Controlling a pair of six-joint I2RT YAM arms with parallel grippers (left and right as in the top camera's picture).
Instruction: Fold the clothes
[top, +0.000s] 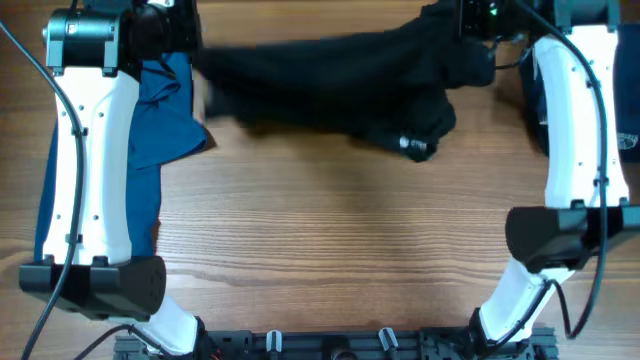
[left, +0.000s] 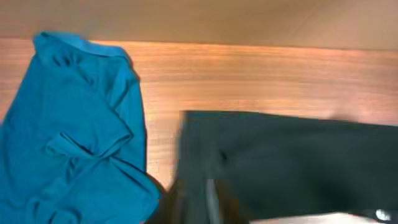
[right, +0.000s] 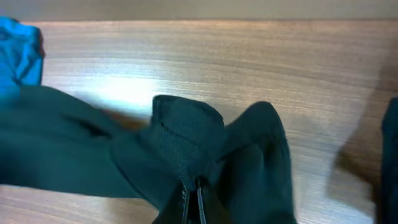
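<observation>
Black knit garment (right: 186, 149) bunches in my right gripper (right: 194, 200), clamped tight; my left gripper (left: 210, 198) too blurred to tell.

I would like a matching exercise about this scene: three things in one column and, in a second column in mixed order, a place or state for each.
Things:
1. blue garment
2. black garment
3. right gripper

Places or states:
A. shut on dark cloth
B. crumpled, by the left arm
C. held up above the table

Pairs: 1-B, 2-C, 3-A.
</observation>
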